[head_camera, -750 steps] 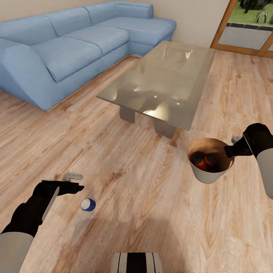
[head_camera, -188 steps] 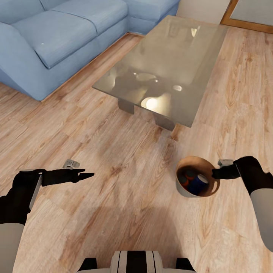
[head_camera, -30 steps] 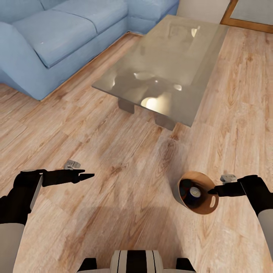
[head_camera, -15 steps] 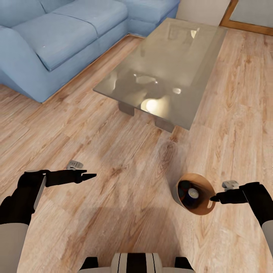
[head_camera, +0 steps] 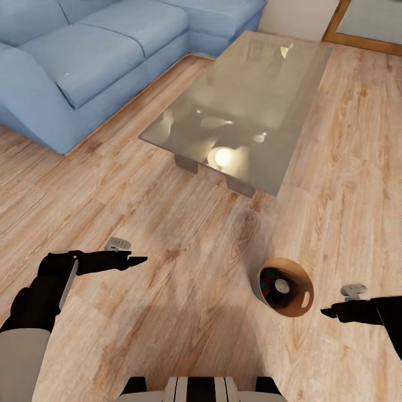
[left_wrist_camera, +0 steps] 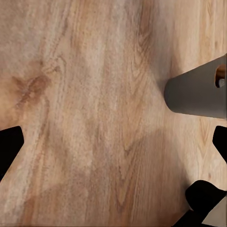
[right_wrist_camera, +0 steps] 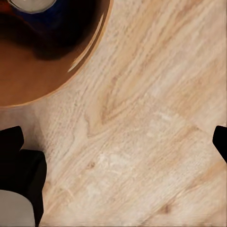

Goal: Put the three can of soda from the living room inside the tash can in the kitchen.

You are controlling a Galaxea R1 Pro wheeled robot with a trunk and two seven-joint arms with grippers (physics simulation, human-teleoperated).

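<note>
- The bin [head_camera: 282,286] stands on the wood floor [head_camera: 184,234] near the glass table [head_camera: 245,106], with a blue can [head_camera: 281,286] inside.
- The right gripper [head_camera: 329,311] sits just beside the rim, apparently empty, jaws spread wide.
- The left gripper [head_camera: 137,259] looks wide open and empty.
- To carry it, grip the rim squarely and keep the bin upright.

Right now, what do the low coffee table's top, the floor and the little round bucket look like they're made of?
The grey coffee table's top looks like glossy glass: it mirrors lights and shapes. The light plank floor looks like matte wood, with grain and knots. The small round bucket is pale grey outside and glossy orange-brown inside, perhaps plastic or coated metal.
</note>
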